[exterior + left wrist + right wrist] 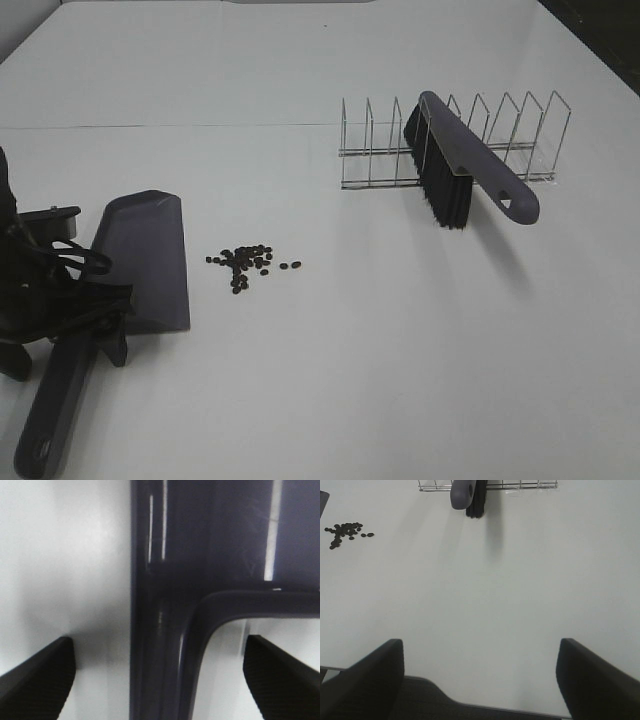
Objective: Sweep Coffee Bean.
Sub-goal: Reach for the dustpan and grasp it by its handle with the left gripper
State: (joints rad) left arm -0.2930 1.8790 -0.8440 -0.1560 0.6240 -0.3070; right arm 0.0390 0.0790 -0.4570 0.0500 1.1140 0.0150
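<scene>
**Left gripper spread around the dustpan handle, beans loose on the bench**

The beans (245, 262) lie in a small loose group on the white bench (400, 350), a little left of the middle in the high view. They are dark and very small. A few of them lie a bit apart, on the side toward the brush. They are just beside the long side edge of the dustpan (145, 260) and do not touch it.

The dustpan is grey-purple and lies flat on the left part of the bench. Its handle (55, 400) points to the near edge. The left gripper (159, 640) is over the place where the handle joins the pan. Its jaws are spread, one on each side of the handle. The left wrist view shows bare bench between each finger (45, 680) and the handle, so they do not touch it.

The brush (450, 165) rests in a wire rack (380, 153) on the far right, well apart from the beans. It leans, with the black bristles down on the bench and the handle end pointing to the near right.

The right gripper (480, 642) does not show in the high view. In its wrist view the jaws are spread wide over bare bench with nothing between them. The beans and the brush are far ahead of it.
</scene>
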